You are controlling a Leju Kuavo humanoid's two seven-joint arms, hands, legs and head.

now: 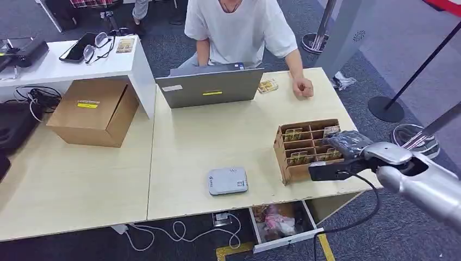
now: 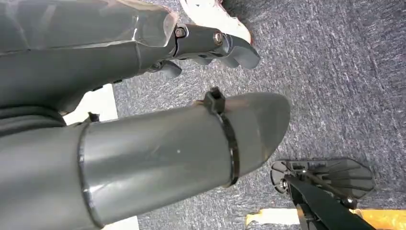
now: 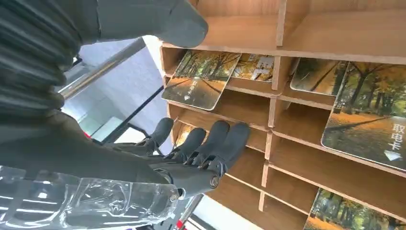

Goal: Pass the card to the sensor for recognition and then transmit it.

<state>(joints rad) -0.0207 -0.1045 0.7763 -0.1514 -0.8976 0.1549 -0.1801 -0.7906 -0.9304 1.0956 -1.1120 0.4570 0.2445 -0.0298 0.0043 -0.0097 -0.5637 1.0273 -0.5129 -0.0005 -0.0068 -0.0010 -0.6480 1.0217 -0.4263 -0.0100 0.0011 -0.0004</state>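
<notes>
A wooden card box [image 1: 284,157] with several compartments stands near the right edge of the table, with autumn-tree cards [image 1: 294,134] in its slots. My right hand [image 1: 348,144] hovers over the box's right side and holds nothing. In the right wrist view its dark fingers [image 3: 210,143] reach toward the compartments, and the thumb [image 3: 163,21] is spread apart. Cards [image 3: 201,79] lean in the slots just past the fingertips, another card [image 3: 371,120] beside them. The grey-white sensor [image 1: 227,180] lies flat near the front edge, left of the box. My left hand [image 2: 167,143] hangs over the carpet, holding nothing.
A person sits behind an open laptop [image 1: 209,87], with a fist [image 1: 303,87] on the table and a loose card [image 1: 267,85] next to it. A cardboard box [image 1: 95,111] stands at the left. An open drawer [image 1: 282,223] juts out under the front edge.
</notes>
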